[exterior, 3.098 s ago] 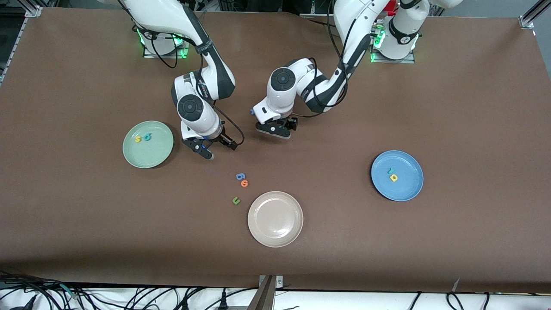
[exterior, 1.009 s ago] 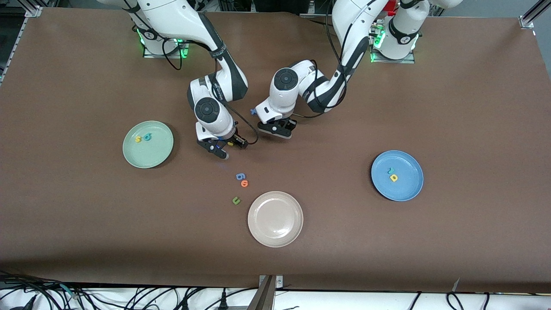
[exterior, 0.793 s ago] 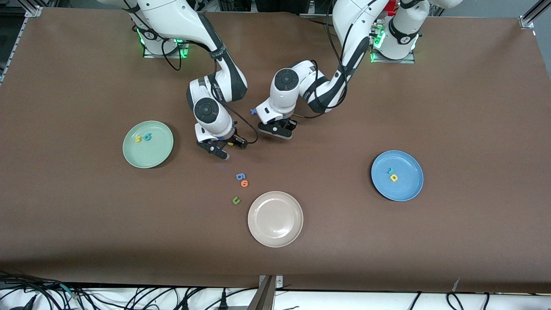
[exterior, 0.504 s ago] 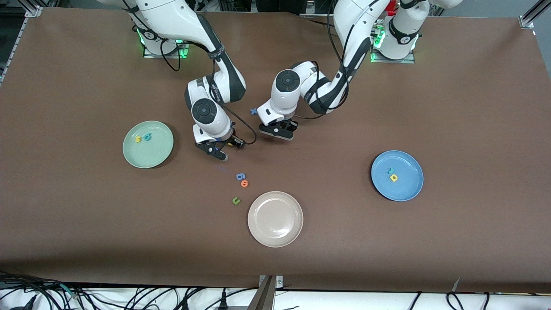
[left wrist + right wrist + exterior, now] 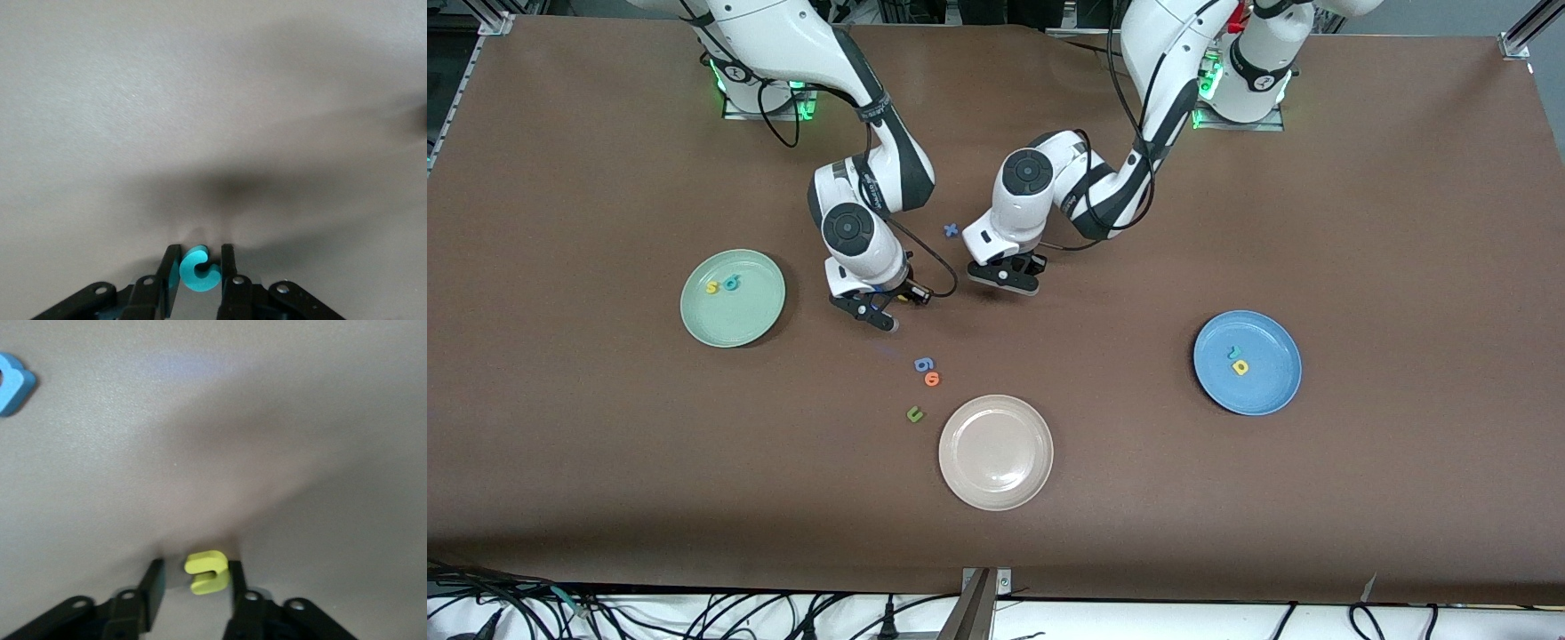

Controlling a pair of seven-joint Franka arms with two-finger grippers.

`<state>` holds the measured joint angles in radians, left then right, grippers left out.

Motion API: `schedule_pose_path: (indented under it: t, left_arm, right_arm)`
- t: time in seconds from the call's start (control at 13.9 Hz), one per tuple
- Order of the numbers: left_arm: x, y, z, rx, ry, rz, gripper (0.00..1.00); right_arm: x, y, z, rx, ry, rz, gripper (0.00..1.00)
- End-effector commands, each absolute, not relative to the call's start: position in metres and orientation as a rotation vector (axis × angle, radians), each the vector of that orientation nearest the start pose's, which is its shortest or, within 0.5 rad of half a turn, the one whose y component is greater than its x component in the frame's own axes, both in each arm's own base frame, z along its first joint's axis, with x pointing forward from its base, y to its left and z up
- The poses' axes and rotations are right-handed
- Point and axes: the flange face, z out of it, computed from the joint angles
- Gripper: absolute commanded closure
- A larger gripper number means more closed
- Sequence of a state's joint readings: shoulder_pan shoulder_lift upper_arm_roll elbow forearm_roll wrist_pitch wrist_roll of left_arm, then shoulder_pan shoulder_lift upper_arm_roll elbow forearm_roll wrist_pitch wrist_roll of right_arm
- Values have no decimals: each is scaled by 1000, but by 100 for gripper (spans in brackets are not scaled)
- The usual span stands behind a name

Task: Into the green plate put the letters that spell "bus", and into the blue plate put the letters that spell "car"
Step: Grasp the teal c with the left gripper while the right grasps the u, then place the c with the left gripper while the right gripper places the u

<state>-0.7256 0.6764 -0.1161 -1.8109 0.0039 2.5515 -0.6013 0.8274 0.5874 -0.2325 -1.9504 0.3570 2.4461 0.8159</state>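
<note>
My left gripper (image 5: pixel 200 250) is shut on a teal c (image 5: pixel 198 270), low over the middle of the table (image 5: pixel 1005 277). Between the fingers of my right gripper (image 5: pixel 195 565) lies a yellow u (image 5: pixel 207 572). One finger touches it and the other stands apart from it, so the gripper is open. That gripper (image 5: pixel 879 316) is between the green plate (image 5: pixel 694 320) and my left gripper. The green plate holds a yellow s (image 5: pixel 711 287) and a teal b (image 5: pixel 732 283). The blue plate (image 5: pixel 1272 396) holds a teal letter (image 5: pixel 1234 353) and a yellow a (image 5: pixel 1240 366).
A blue 6-shaped letter (image 5: pixel 923 364), an orange o (image 5: pixel 932 379) and a green u (image 5: pixel 914 413) lie nearer the camera than my right gripper, beside a cream plate (image 5: pixel 960 480). A blue x (image 5: pixel 951 229) lies between the two arms.
My right gripper came down slightly and its fingers have narrowed around the yellow u. My left gripper came down slightly too.
</note>
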Motion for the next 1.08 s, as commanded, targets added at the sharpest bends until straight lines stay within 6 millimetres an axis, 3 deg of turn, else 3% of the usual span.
schedule_pose_path:
  t: [0.0,0.14,0.36,0.58,0.79,1.01]
  left_arm:
    - [462,-474,189,-3187,416,-12,70]
    - [493,-447,215,-3155,471,20,70]
    - [533,-388,238,-3111,594,67,70]
    - [566,-327,258,-3069,705,126,70]
    - [594,-253,263,-3055,761,184,69]
    - [610,-194,259,-3055,750,248,69]
  right_arm:
    - [501,337,165,-3031,724,195,64]
    - [500,337,164,-3033,723,196,68]
    - [501,331,164,-3041,740,218,70]
    - [502,331,165,-3040,746,220,83]
    - [503,330,169,-3043,749,241,87]
    - [517,310,196,-3058,769,296,87]
